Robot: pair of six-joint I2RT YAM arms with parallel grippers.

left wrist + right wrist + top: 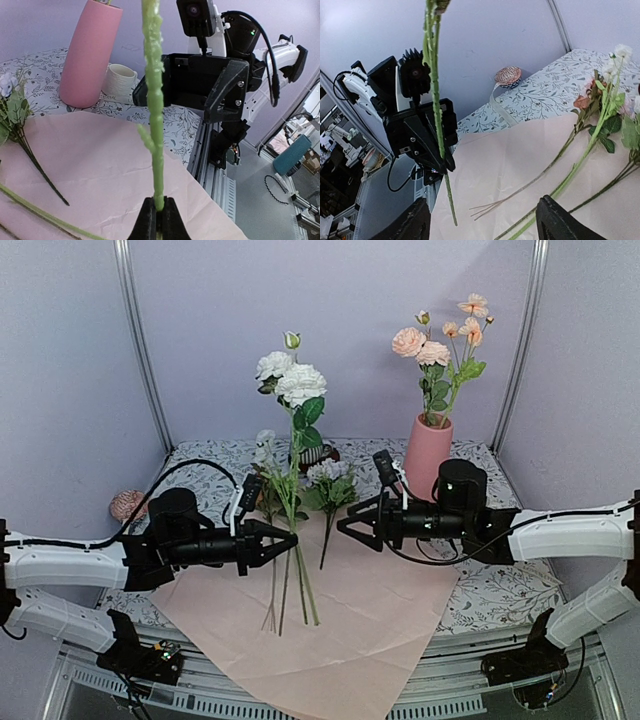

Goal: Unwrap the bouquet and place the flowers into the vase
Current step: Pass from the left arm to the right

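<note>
I am holding one white rose stem (295, 465) upright in the left pincer (291, 540), which is clenched low on the stalk above the spread pink paper (380, 630). The right pincer (342, 527) is hovering just beside it, released, with nothing between its jaws. The vase (429, 455) is standing far right on the tabletop (500, 590) with peach blooms (437, 340) in it. Other flowers (328, 488) are lying on the paper. I am judging the stem light, bendy and top-heavy, so I am favouring a mid-stalk hold, clear of the leaves.
</note>
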